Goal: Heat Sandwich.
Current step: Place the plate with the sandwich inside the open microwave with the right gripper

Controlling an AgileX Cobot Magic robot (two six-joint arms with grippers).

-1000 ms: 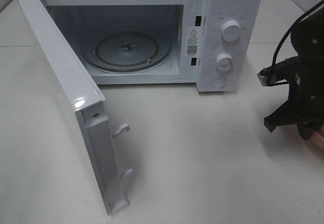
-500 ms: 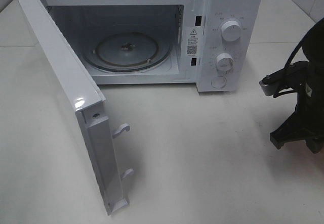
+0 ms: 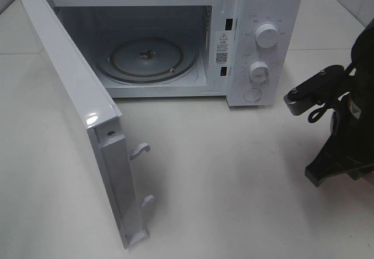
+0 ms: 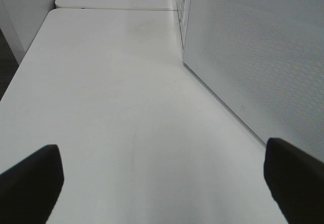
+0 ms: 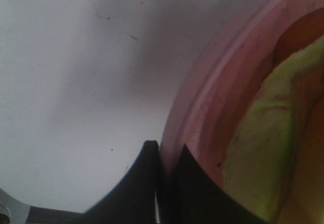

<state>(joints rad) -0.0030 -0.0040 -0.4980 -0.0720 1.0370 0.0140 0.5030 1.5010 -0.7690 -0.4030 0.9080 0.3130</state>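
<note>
The sandwich (image 5: 263,148) shows only in the right wrist view, as pale green filling and orange crust lying on a round pink plate (image 5: 212,97). My right gripper (image 5: 162,155) is shut, its dark fingertips pinched on the plate's rim. In the exterior view the black right arm (image 3: 345,124) shows at the right edge, and it hides the sandwich and most of the plate. The white microwave (image 3: 269,13) stands at the back with its door (image 3: 70,95) swung wide open and the glass turntable (image 3: 146,57) bare. My left gripper (image 4: 162,183) is open over the table beside the door's outer face (image 4: 263,67).
The open door juts toward the table's front left, with two latch hooks (image 3: 141,149) on its edge. Two control knobs (image 3: 267,35) sit on the microwave's right panel. White tabletop (image 3: 234,183) lies between the microwave and the right arm.
The right arm has shifted and tilted at the right edge. A strip of the pink plate still shows beneath it. The left gripper is unmoved.
</note>
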